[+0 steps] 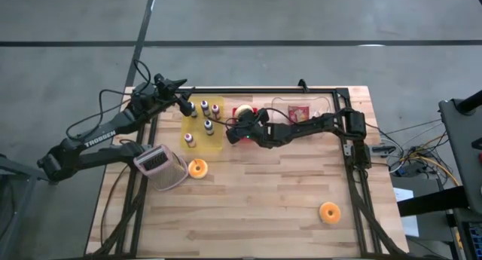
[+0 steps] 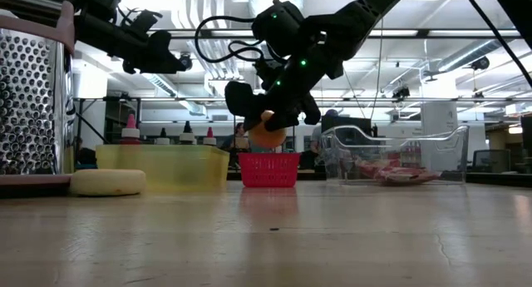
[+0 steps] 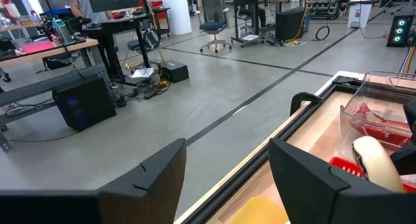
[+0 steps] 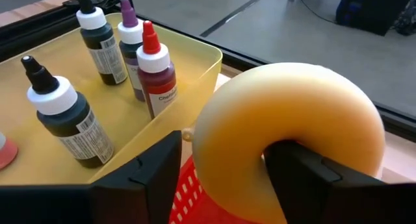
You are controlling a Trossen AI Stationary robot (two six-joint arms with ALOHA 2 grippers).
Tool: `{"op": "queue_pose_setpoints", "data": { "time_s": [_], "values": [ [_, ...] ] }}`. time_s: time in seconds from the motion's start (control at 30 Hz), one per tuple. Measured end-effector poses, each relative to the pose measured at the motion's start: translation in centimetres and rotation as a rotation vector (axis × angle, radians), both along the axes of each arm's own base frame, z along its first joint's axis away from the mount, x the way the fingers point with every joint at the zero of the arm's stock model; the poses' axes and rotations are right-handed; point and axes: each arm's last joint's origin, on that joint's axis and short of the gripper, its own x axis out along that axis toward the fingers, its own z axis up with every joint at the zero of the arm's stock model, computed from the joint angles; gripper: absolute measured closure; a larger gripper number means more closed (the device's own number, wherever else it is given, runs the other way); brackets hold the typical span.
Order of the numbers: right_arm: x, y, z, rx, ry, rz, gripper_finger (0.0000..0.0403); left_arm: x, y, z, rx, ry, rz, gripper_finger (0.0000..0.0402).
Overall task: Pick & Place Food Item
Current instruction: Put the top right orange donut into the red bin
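A pale yellow doughnut (image 4: 286, 126) hangs just above the small red basket (image 2: 268, 169), which stands at the far middle of the table between the yellow tray (image 1: 215, 143) and a clear tub (image 1: 301, 102). My right gripper (image 1: 239, 129) reaches in from the table's right, slanting down, and its fingers stand open around one side of the doughnut's ring. My left gripper (image 1: 183, 103) waits open over the table's far left corner with nothing between its fingers (image 3: 227, 178). My right gripper has one finger (image 4: 305, 178) through the doughnut's hole, where the ring's inner wall (image 4: 273, 136) sits on it. The other finger (image 4: 140, 178) is outside the ring, a narrow gap from its outer wall. The doughnut is clear of the basket below.
The yellow tray holds several small squeeze bottles (image 4: 156, 71). A metal grater (image 1: 160, 166) lies at the left with a doughnut (image 1: 197, 167) beside it. Another doughnut (image 1: 329, 212) lies near the right front. A black frame (image 1: 354, 151) runs along the far and right sides.
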Motion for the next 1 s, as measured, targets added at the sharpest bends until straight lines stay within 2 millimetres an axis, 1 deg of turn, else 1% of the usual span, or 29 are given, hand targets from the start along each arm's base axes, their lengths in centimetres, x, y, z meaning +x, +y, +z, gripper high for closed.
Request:
{"op": "queue_pose_setpoints", "data": {
  "time_s": [0.33, 0.63, 1.0],
  "values": [
    [0.00, 0.01, 0.00, 0.007, -0.010, -0.005, 0.0158, 0.00, 0.00, 0.00, 0.000, 0.000, 0.000, 0.0179],
    [-0.03, 0.00, -0.06, 0.032, -0.041, -0.026, 0.0140, 0.00, 0.00, 0.00, 0.000, 0.000, 0.000, 0.0179],
    [-0.16, 0.02, -0.26, 0.032, -0.033, -0.026, 0.0140, 0.00, 0.00, 0.00, 0.000, 0.000, 0.000, 0.0179]
  ]
}}
